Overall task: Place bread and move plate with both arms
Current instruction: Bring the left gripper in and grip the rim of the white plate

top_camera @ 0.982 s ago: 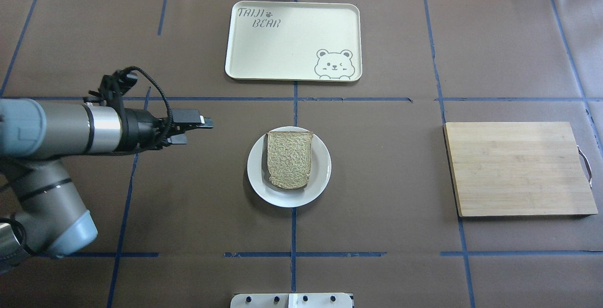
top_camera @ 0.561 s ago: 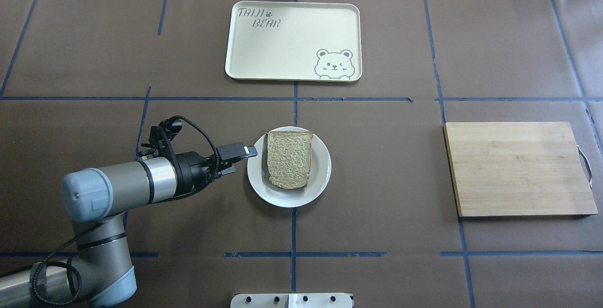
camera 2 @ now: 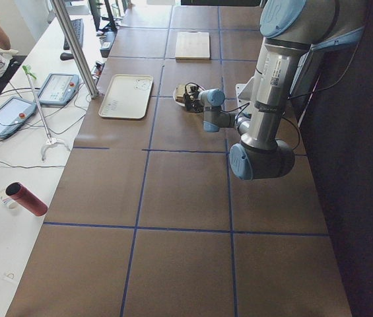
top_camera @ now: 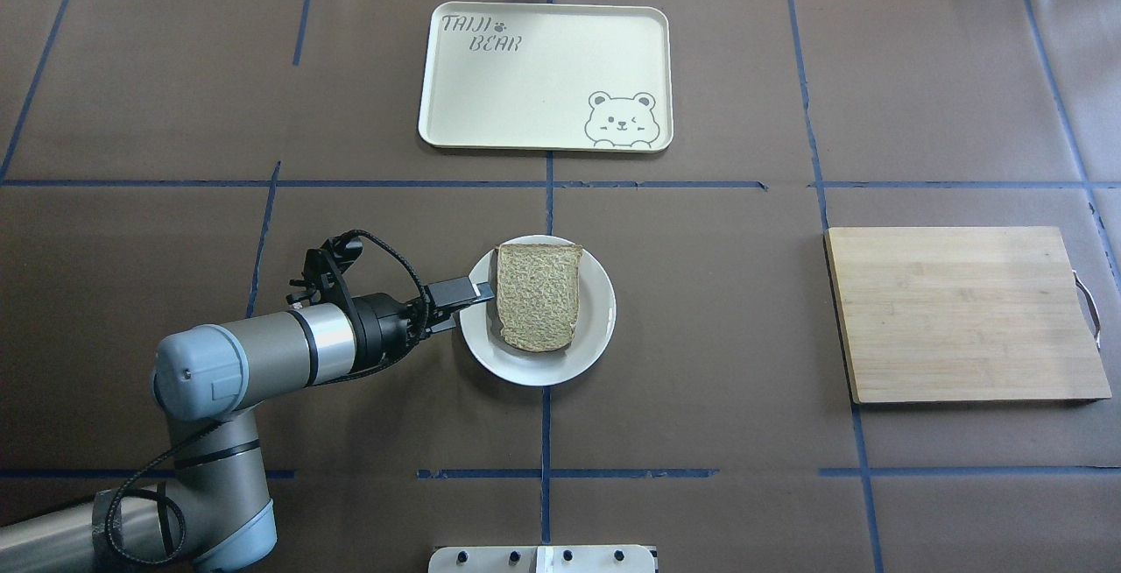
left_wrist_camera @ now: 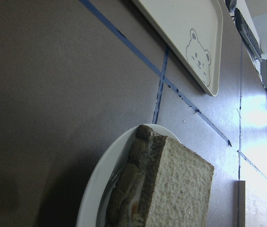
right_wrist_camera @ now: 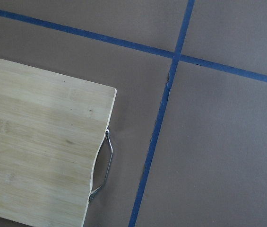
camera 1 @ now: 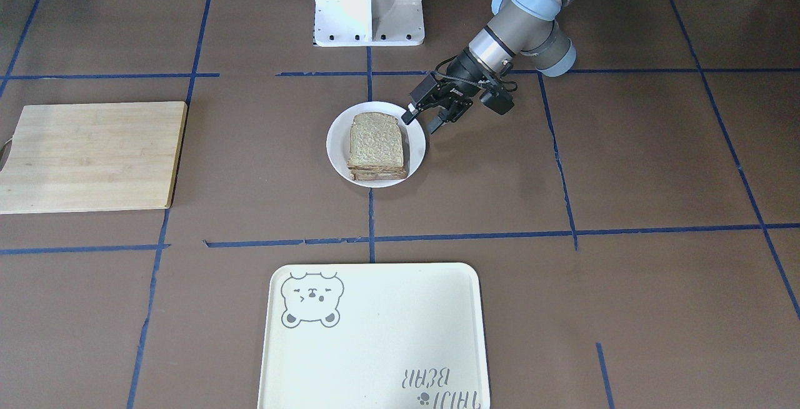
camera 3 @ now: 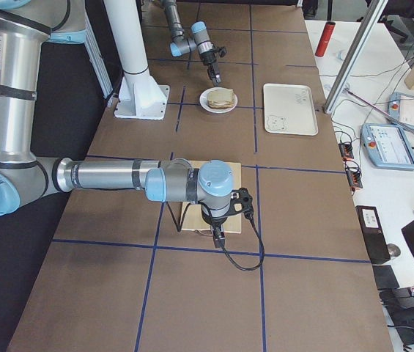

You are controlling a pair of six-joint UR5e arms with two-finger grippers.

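The bread [top_camera: 539,297] lies on the small white plate [top_camera: 595,341] at the table's middle, topping a stack of darker layers; it also shows in the front view [camera 1: 375,140] and the left wrist view [left_wrist_camera: 180,189]. My left gripper [top_camera: 468,303] is open at the plate's left rim, one finger [camera 1: 409,115] over the rim, the other [camera 1: 434,126] just outside it. It holds nothing. My right gripper [camera 3: 217,235] shows only in the exterior right view, above the cutting board's corner; I cannot tell whether it is open or shut.
A cream bear tray [top_camera: 543,74] lies beyond the plate. A wooden cutting board [top_camera: 963,314] with a metal handle [right_wrist_camera: 102,165] lies to the right. The white pedestal base [camera 1: 369,2] stands at the robot's side.
My left arm has swung in and lowered; its gripper has moved right from beside the plate to the plate's left rim. The bread and plate have not moved.
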